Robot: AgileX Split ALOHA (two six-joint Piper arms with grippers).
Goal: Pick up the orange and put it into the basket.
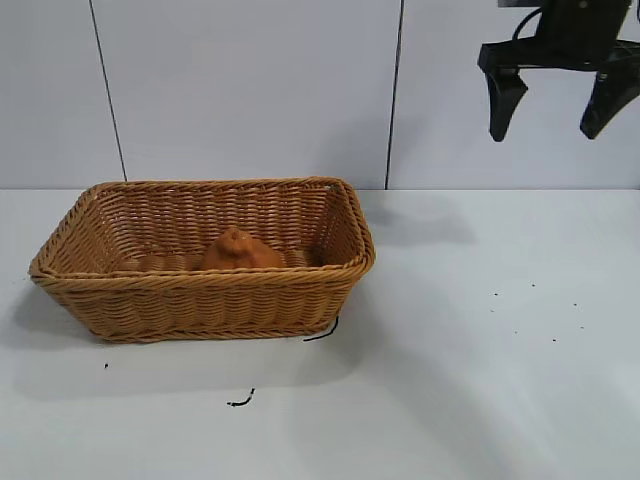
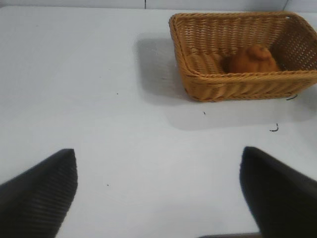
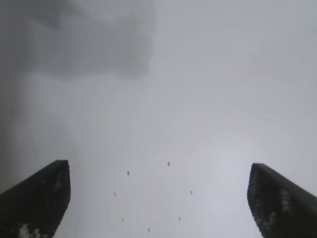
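Observation:
The orange (image 1: 240, 250) lies inside the wicker basket (image 1: 200, 290) on the left half of the white table, near the basket's middle. Both also show in the left wrist view, the orange (image 2: 252, 60) within the basket (image 2: 237, 84) far from the left gripper (image 2: 158, 163), which is open and empty over bare table. My right gripper (image 1: 555, 120) hangs high at the upper right, well above the table, open and empty. In the right wrist view the right gripper (image 3: 158, 173) is open over bare table with small dark specks. The left arm is out of the exterior view.
A short dark thread (image 1: 240, 401) lies on the table in front of the basket, and another (image 1: 322, 332) by its right front corner. Small dark specks (image 1: 530, 310) dot the table at the right. A white panelled wall stands behind.

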